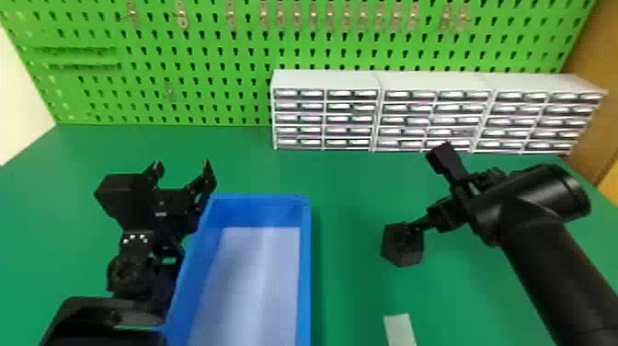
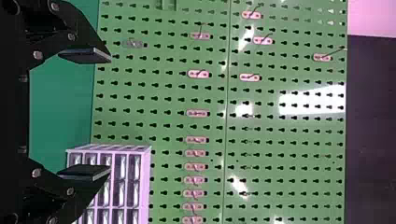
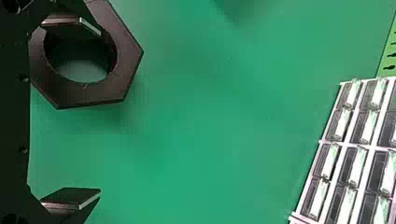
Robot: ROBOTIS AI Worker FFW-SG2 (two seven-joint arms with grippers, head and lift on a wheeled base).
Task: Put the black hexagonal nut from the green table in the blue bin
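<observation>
The right gripper (image 1: pixel 424 192) stands wide open over the green table (image 1: pixel 349 184); one finger is at the black hexagonal nut (image 1: pixel 404 256), right of the blue bin (image 1: pixel 305 257). In the right wrist view, the right gripper (image 3: pixel 93 112) has one finger overlapping the hole of the nut (image 3: pixel 100 91) and the other well apart from it. Whether that finger reaches into the hole I cannot tell. Beside the bin's far left corner is the left gripper (image 1: pixel 182 166), parked and open; in the left wrist view, nothing is between the fingers of the left gripper (image 2: pixel 110 114).
White drawer cabinets (image 1: pixel 326 78) line the back right, in front of a green pegboard (image 1: pixel 207 60) with metal hooks. A pale strip (image 1: pixel 400 329) lies on the table at the near edge, to the right of the bin.
</observation>
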